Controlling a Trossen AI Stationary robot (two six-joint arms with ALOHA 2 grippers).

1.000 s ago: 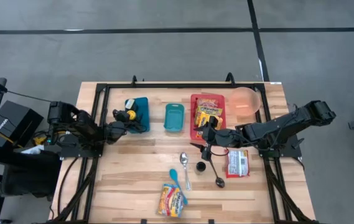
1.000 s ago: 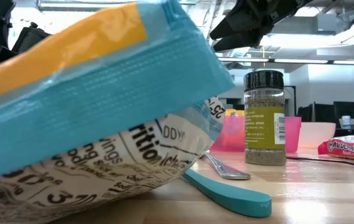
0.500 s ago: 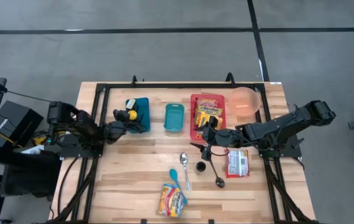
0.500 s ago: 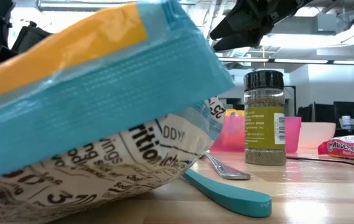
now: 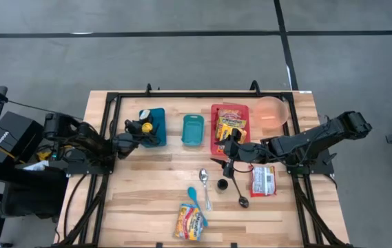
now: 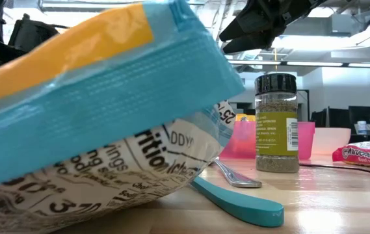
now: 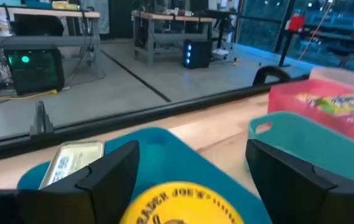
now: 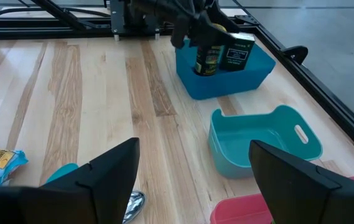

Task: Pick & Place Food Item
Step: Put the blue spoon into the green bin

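Since the earlier high view, the left gripper has risen a little; nothing else has shifted. Nearest, the left gripper [image 5: 132, 133] holds its fingers [image 7: 105, 180] spread on either side of the yellow-lidded can [image 7: 178, 200]. You cannot tell whether they touch it. The can stands upright, axis vertical, dead ahead of this gripper, inside the blue bin [image 5: 158, 135] beside a small box [image 7: 71, 163]. Farther along lie the teal bin [image 5: 193, 129], then the red tray [image 5: 215, 146]. The right gripper [image 5: 227, 164], also spread, waits near that tray, well apart from the can. Judgement: the left arm is the nearer.
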